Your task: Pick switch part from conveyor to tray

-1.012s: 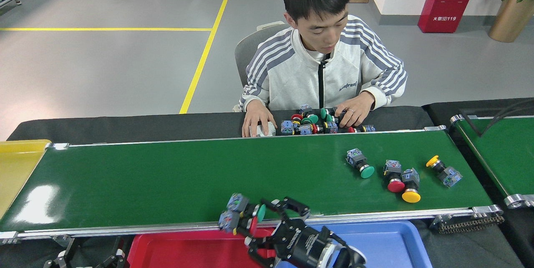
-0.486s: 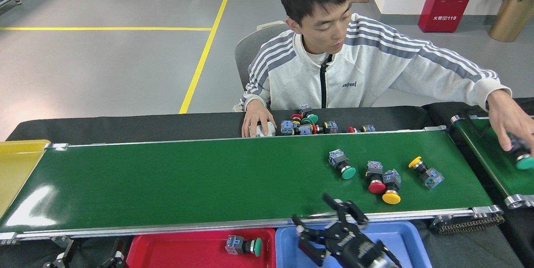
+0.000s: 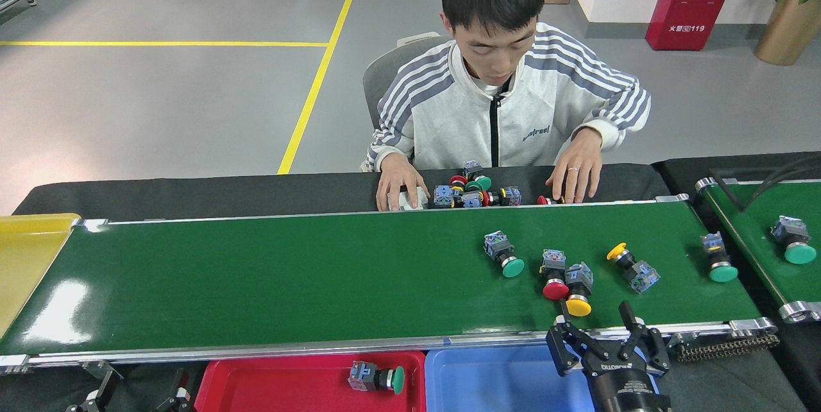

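The green conveyor [image 3: 288, 277] carries several switch parts on its right half: a green-capped one [image 3: 503, 257], a red one [image 3: 553, 274] touching a yellow one [image 3: 578, 290], another yellow one [image 3: 632, 266] and a green one [image 3: 718, 261] near the right end. My right gripper [image 3: 598, 325] stands open over the near rail, just below the yellow part, holding nothing. The red tray [image 3: 256, 386] holds one green-capped switch part [image 3: 375, 377]. The blue tray [image 3: 487, 380] beside it shows nothing inside. Dark pieces of my left gripper [image 3: 131, 399] peek in at the bottom left.
A person sits across the belt, with both hands [image 3: 401, 184] on the black table by a pile of switches [image 3: 471, 190]. A second green belt [image 3: 770, 232] at the right carries a green switch [image 3: 792, 242]. A yellow bin [image 3: 25, 251] lies at the left end.
My right gripper let the green switch drop into the red tray, then moved right to the belt's near rail. The parts rode leftward. The person added green switches at the right and drew back.
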Controlling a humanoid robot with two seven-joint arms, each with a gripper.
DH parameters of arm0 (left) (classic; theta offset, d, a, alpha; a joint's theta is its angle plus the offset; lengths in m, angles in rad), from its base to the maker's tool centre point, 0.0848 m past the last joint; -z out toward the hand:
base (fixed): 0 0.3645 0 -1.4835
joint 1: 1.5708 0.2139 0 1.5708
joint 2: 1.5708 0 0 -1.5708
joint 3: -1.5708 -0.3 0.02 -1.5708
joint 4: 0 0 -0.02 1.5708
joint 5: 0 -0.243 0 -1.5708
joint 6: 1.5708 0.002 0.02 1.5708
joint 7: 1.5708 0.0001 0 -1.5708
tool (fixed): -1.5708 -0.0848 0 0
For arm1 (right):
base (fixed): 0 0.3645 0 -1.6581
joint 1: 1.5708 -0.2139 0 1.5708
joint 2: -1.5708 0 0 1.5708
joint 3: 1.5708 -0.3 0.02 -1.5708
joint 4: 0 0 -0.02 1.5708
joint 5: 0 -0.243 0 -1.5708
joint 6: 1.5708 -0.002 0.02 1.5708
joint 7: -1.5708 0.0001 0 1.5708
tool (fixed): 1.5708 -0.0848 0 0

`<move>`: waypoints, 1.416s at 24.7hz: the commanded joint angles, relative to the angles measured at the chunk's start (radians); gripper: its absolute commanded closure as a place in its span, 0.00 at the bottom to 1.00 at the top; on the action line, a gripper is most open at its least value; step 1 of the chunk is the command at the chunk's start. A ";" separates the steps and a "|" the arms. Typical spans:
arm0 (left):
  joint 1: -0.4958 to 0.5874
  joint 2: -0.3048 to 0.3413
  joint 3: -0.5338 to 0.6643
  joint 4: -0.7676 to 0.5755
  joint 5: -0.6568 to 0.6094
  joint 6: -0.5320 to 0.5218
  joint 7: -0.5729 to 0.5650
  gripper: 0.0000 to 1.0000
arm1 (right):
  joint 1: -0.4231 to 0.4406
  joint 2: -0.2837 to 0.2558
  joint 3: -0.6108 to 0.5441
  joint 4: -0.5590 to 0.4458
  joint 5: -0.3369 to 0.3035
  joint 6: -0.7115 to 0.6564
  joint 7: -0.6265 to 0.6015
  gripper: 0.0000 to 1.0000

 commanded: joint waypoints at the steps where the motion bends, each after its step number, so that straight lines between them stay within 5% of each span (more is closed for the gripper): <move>1: -0.004 0.013 0.002 -0.010 0.002 0.000 0.003 0.00 | -0.026 0.001 0.032 0.000 0.005 0.011 0.018 0.03; 13: -0.020 0.013 -0.001 -0.003 -0.002 0.000 0.003 0.00 | -0.321 0.035 0.164 0.334 -0.001 0.103 0.069 0.04; 15: -0.021 0.013 -0.001 -0.003 -0.002 0.000 0.003 0.00 | -0.353 0.038 0.170 0.369 -0.001 0.095 0.089 0.22; 17: -0.023 0.012 -0.001 -0.001 -0.002 0.000 0.003 0.00 | -0.371 0.023 0.215 0.382 -0.001 0.092 0.118 0.67; 18: -0.026 0.012 -0.001 -0.001 -0.002 0.000 0.003 0.00 | -0.373 0.009 0.230 0.382 -0.004 0.090 0.120 0.76; 21: -0.027 0.012 -0.001 -0.001 -0.002 0.000 0.003 0.00 | -0.368 0.001 0.235 0.372 -0.006 0.049 0.120 0.95; 26: -0.021 0.008 0.000 -0.001 -0.004 0.000 0.003 0.00 | -0.325 0.006 0.305 0.257 -0.004 0.008 0.112 0.97; 30: -0.021 0.007 -0.001 -0.003 -0.004 0.000 0.003 0.00 | -0.232 -0.003 0.453 0.082 -0.001 -0.169 0.112 0.89; 32: -0.021 0.007 -0.001 -0.003 -0.004 0.000 0.003 0.00 | -0.206 -0.002 0.511 0.047 0.000 -0.279 0.112 0.43; 33: -0.024 0.007 -0.001 -0.003 -0.004 0.000 0.002 0.00 | -0.201 0.001 0.555 0.049 0.000 -0.331 0.112 0.00; 35: -0.029 0.007 -0.001 -0.003 -0.004 0.000 0.002 0.00 | -0.199 0.001 0.595 0.053 0.000 -0.368 0.112 0.00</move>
